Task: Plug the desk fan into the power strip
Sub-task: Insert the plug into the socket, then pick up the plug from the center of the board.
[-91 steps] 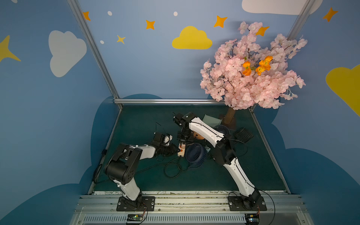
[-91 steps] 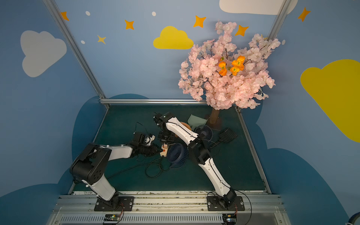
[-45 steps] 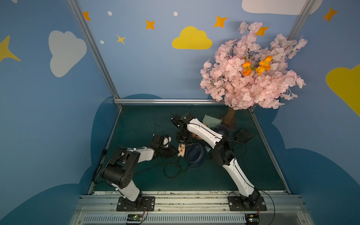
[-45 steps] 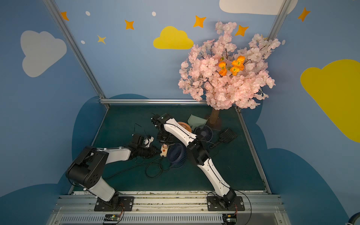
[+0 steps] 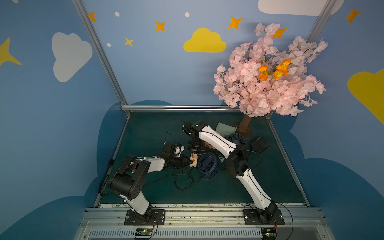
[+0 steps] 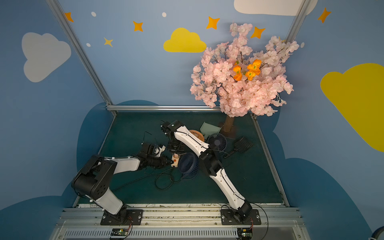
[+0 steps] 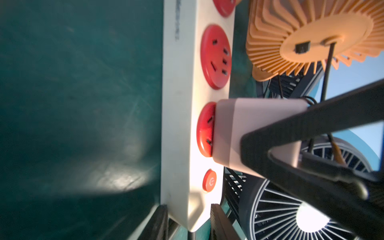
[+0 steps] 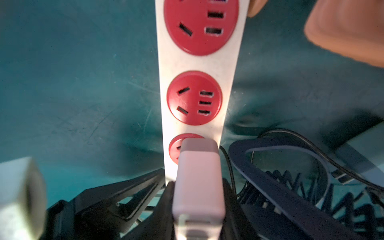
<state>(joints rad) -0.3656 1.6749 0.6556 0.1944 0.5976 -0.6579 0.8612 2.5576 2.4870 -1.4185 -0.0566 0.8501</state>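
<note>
The power strip (image 7: 178, 124) is a long white bar with red sockets and an orange button (image 7: 209, 180). My left gripper (image 7: 189, 220) is shut on its button end, one jaw on each long side; in both top views it (image 5: 190, 163) (image 6: 170, 162) reaches in low from the left. My right gripper (image 8: 198, 197) is shut on a pale pink plug block (image 8: 198, 182) (image 7: 249, 133). The block's face sits against the socket nearest the button. The dark blue desk fan (image 5: 207, 165) (image 6: 188, 166) lies right beside the strip (image 5: 193, 161).
An orange fan (image 7: 311, 37) (image 6: 196, 135) lies next to the strip's far part, and a second blue fan (image 5: 235, 140) to the right of it. Black cords (image 5: 185, 179) loop on the green mat. A pink blossom tree (image 5: 268, 79), a green scoop (image 5: 225, 128) and a black brush (image 5: 259, 143) stand at back right.
The right arm's wrist has shifted slightly to the left above the strip. The left arm has barely moved. Both grips are unchanged.
</note>
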